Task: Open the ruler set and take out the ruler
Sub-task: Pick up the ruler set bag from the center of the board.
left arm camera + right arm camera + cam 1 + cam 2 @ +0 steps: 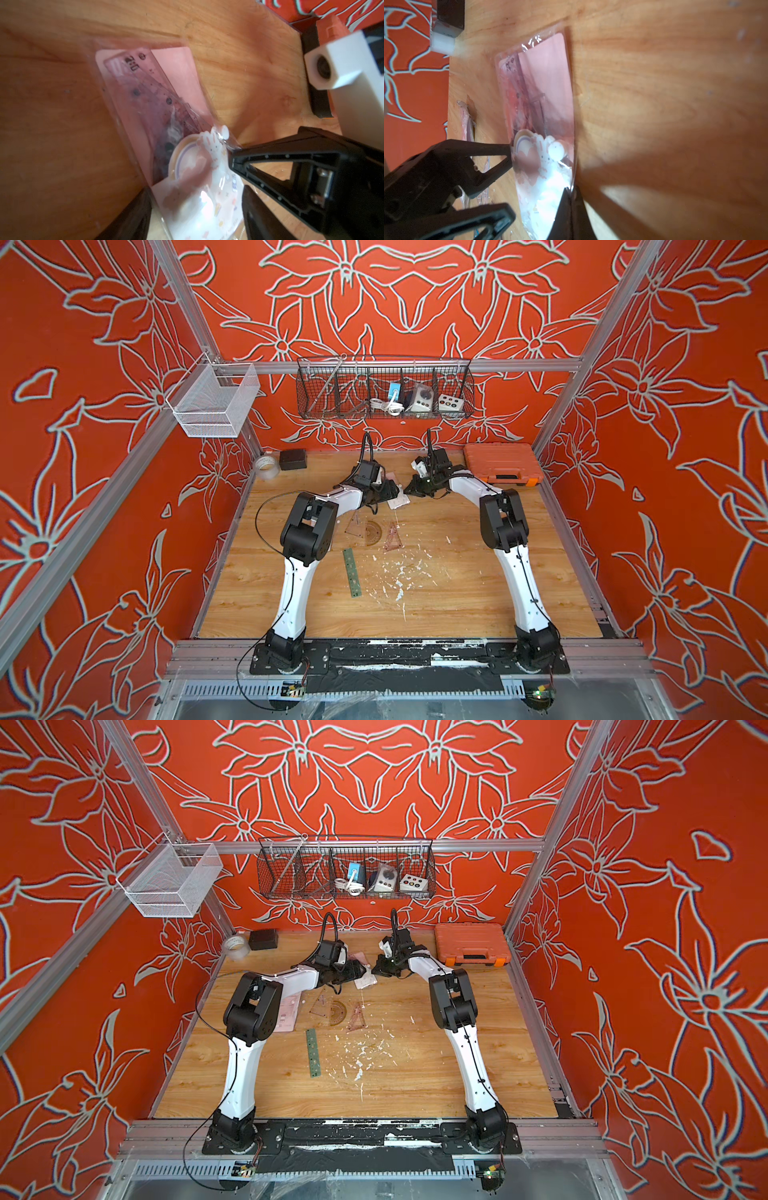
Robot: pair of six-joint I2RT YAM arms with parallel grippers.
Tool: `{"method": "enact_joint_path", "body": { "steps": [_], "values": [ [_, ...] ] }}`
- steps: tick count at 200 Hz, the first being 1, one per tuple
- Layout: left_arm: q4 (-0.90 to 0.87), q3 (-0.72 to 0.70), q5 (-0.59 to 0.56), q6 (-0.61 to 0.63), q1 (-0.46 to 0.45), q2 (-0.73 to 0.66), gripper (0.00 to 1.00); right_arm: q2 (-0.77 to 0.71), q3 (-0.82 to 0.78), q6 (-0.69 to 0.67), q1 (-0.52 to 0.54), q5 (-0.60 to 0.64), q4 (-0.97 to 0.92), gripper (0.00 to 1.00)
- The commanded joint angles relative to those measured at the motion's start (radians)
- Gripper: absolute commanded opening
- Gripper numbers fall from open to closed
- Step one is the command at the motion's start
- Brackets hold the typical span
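Observation:
The ruler set [182,79] is a clear plastic bag with a pink card, lying on the wooden table at the back middle, and it shows in both top views [398,501]. A translucent ruler [145,93] with dark markings lies inside it, along with other clear pieces. My left gripper [196,193] is open, its fingers [133,216] standing either side of the bag's printed end. My right gripper [572,190] is shut on the bag's clear side edge. From the left wrist, its tip [234,158] meets the plastic by the rabbit print.
A green ruler [352,572], clear set squares [392,537] and a protractor [372,533] lie loose mid-table among white scraps [399,572]. Another pink bag [286,1015] lies under my left arm. An orange case [500,464], a tape roll [266,466] and a black box [293,459] stand at the back.

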Motion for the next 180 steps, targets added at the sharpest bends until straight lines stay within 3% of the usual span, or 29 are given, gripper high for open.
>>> {"method": "enact_joint_path", "body": {
  "steps": [1, 51, 111, 144, 180],
  "values": [
    [-0.023, -0.060, 0.004, 0.007, 0.013, -0.053, 0.71, -0.114, -0.089, 0.042, -0.002, 0.051, 0.032, 0.00],
    [0.100, -0.240, 0.170, -0.093, 0.043, -0.203, 0.76, -0.386, -0.417, 0.196, -0.039, 0.018, 0.232, 0.00],
    [0.538, -0.538, 0.420, -0.330, 0.056, -0.329, 0.79, -0.556, -0.655, 0.334, -0.049, -0.074, 0.404, 0.00],
    [0.783, -0.690, 0.478, -0.453, 0.069, -0.421, 0.78, -0.713, -0.806, 0.357, -0.046, -0.108, 0.485, 0.00],
    [0.882, -0.786, 0.533, -0.529, 0.067, -0.482, 0.76, -0.869, -0.989, 0.399, -0.009, -0.148, 0.616, 0.00]
  ]
}}
